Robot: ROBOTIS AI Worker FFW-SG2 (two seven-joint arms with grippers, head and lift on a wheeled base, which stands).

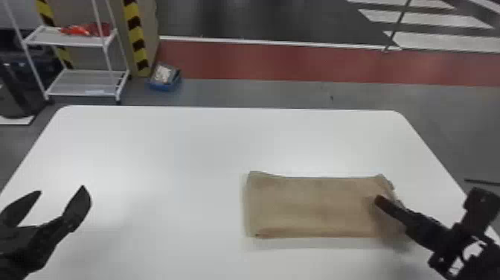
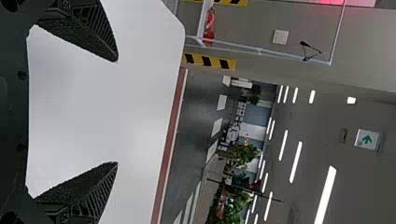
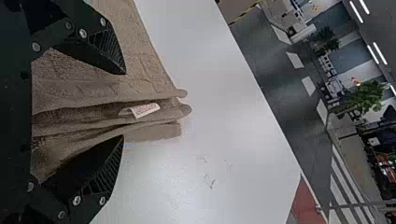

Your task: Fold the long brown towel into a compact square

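Towel lies folded, its long axis running left-to-right.

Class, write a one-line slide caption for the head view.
Folded brown towel on a white table, the right tool at its right end.

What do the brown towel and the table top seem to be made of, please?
The brown towel looks like soft, matt cloth, perhaps cotton terry: its layers fold into rounded edges, and its surface looks textured in the right wrist view. The table top looks like smooth white laminate or plastic with a slight sheen, because light makes soft bright patches on it; painted board is also possible.
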